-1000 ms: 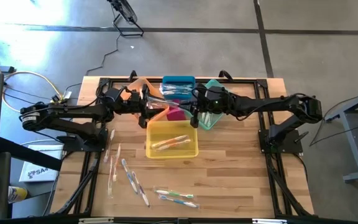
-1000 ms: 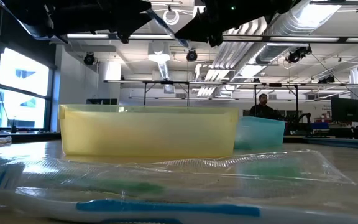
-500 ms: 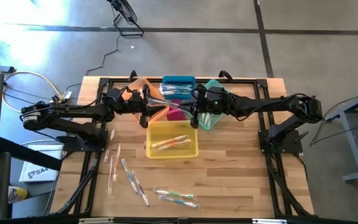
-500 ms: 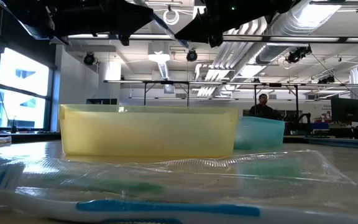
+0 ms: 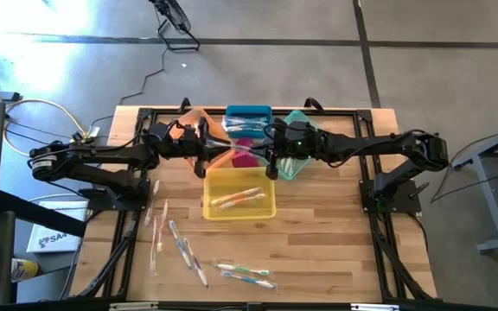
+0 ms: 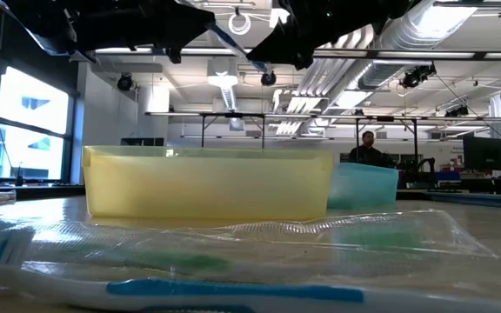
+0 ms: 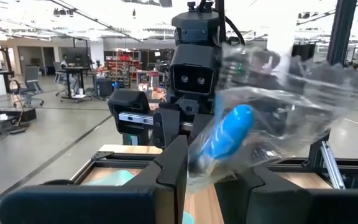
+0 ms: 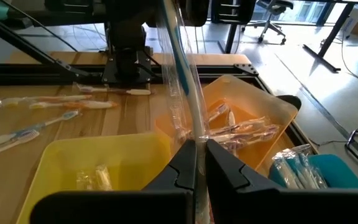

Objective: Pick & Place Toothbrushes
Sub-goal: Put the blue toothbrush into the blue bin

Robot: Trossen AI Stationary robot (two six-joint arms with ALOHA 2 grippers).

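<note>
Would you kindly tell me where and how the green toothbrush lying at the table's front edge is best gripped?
Grip the green toothbrush at mid-handle, coming straight down from above. It lies flat, with others close alongside, so the tool's fingers should close across its thin width. Its clear wrapper may slip.

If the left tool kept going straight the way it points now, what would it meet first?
Probably the right tool. The left tool points across the table at it, both shut on one blue-handled toothbrush in a clear wrapper stretched between them. The left wrist view shows the right arm dead ahead; the gap's depth is unclear.
</note>
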